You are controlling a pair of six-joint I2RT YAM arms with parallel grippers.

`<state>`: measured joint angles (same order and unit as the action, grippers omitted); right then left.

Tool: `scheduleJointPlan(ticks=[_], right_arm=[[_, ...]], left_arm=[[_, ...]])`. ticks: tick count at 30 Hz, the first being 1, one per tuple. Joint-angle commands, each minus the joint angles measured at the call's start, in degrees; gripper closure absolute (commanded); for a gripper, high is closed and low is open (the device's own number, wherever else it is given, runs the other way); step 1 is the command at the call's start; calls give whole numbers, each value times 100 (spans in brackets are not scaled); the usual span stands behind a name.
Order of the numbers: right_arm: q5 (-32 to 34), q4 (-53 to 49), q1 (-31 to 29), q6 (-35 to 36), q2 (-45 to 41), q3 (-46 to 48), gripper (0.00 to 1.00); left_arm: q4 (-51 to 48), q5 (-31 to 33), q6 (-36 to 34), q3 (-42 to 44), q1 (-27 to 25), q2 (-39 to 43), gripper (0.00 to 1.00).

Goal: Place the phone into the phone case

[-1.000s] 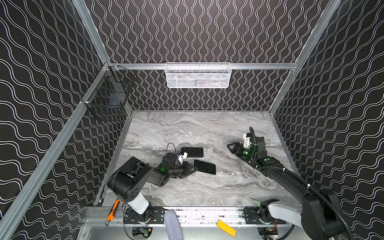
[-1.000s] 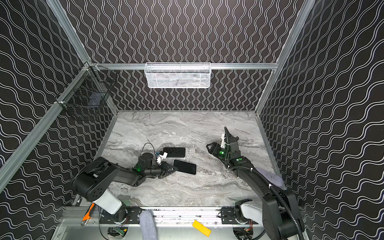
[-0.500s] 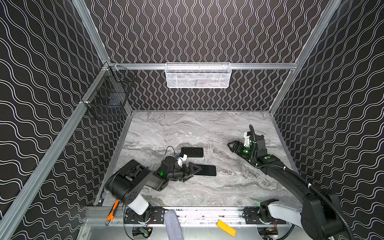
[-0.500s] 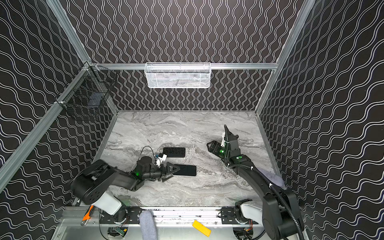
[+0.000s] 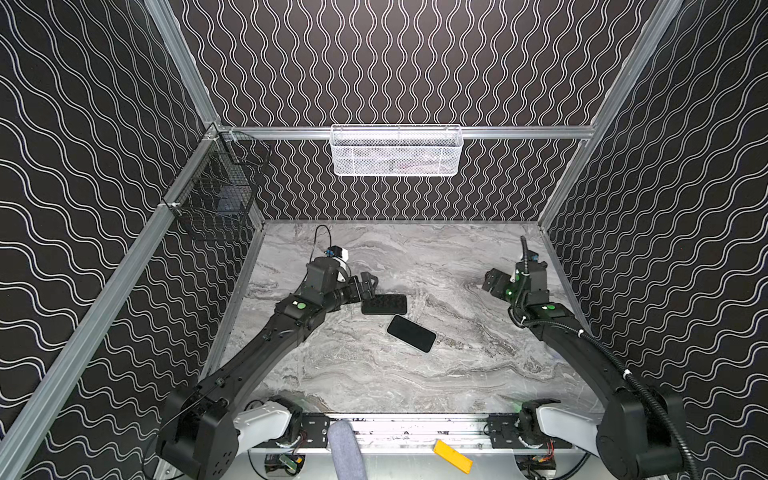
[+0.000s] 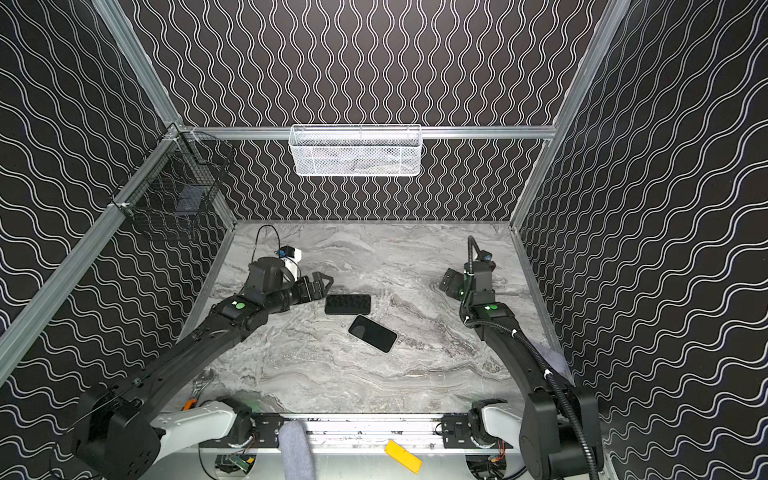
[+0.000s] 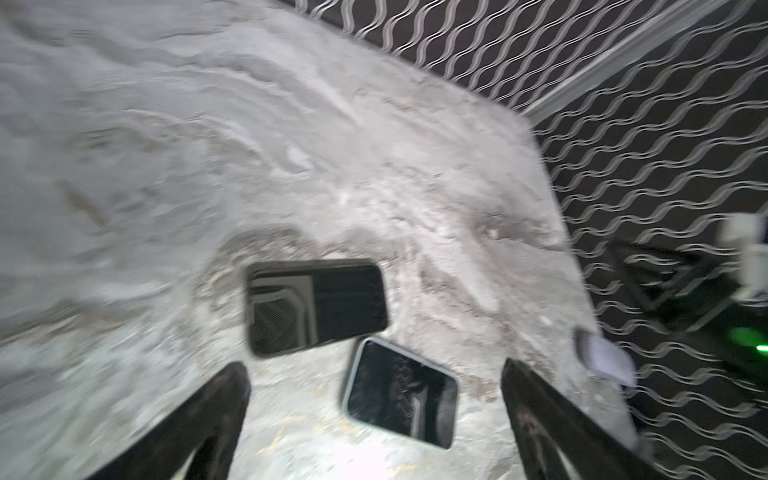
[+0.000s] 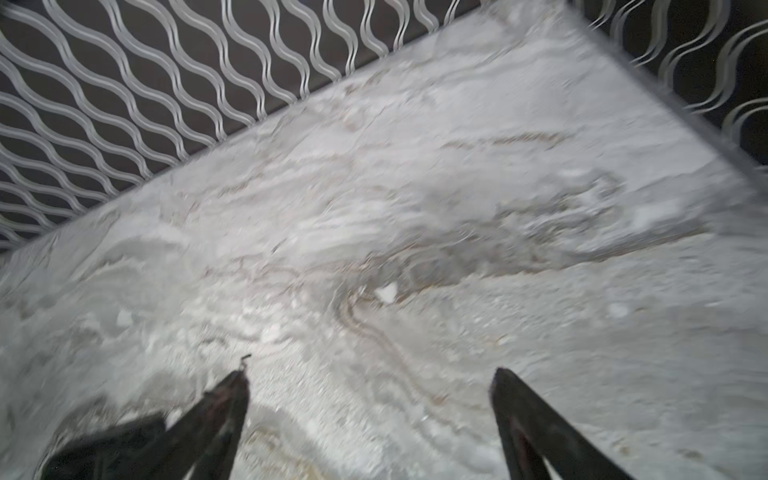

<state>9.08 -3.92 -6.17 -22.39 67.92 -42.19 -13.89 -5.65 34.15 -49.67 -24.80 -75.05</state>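
On marble-veined tabletop [image 5: 419, 257]: glossy rounded phone [image 5: 411, 333] beside dimpled case [image 5: 384, 304]; left pincer [image 5: 370, 289], right pincer [image 8: 370, 376] splayed wide.

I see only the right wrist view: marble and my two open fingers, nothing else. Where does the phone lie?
Observer: The phone lies flat near the middle of the table. In both top views it is to the left of your right gripper and nearer the front edge.
Operator: And where is the phone case, relative to the phone?
Observer: The phone case lies flat on the phone's far side, close to it, well below the height of the open, empty left gripper. I cannot tell whether case and phone touch.
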Motion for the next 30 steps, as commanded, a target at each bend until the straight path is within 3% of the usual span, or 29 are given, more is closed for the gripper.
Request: scheduleJointPlan(ticks=[1, 4, 8, 11, 13, 15, 17, 19, 25, 30], right_arm=[[80, 656, 359, 156, -121, 169, 8], [-12, 1204, 699, 200, -237, 485, 8], [-519, 2036, 864, 250, -403, 1013, 7], [-631, 2754, 864, 660, -476, 1532, 7], [-291, 3388, 864, 1019, -532, 2022, 7], [39, 4045, 863, 1369, -560, 2483, 7], [472, 4546, 864, 1551, -580, 2861, 7], [660, 5117, 864, 1540, -528, 3223, 6], [463, 7847, 864, 1783, 525, 3910, 5], [190, 8505, 872, 1928, 1777, 3588, 4]], left_arm=[[-351, 1119, -217, 74, 153, 259, 2], [-182, 1629, -302, 211, 401, 570, 2], [606, 2089, -1241, 454, 616, 750, 1], [1712, 2272, -2181, 909, 729, 727, 2], [3041, 2393, -2689, 1574, 897, 671, 2], [4180, 2398, -2739, 2189, 1231, 458, 2], [4482, 2152, -2469, 2352, 1667, 138, 1], [4545, 1983, -2696, 2230, 1872, -133, 1], [5734, 1532, -3147, 2255, 2282, -744, 1], [5408, 1202, -3081, 2130, 2513, -772, 1]])
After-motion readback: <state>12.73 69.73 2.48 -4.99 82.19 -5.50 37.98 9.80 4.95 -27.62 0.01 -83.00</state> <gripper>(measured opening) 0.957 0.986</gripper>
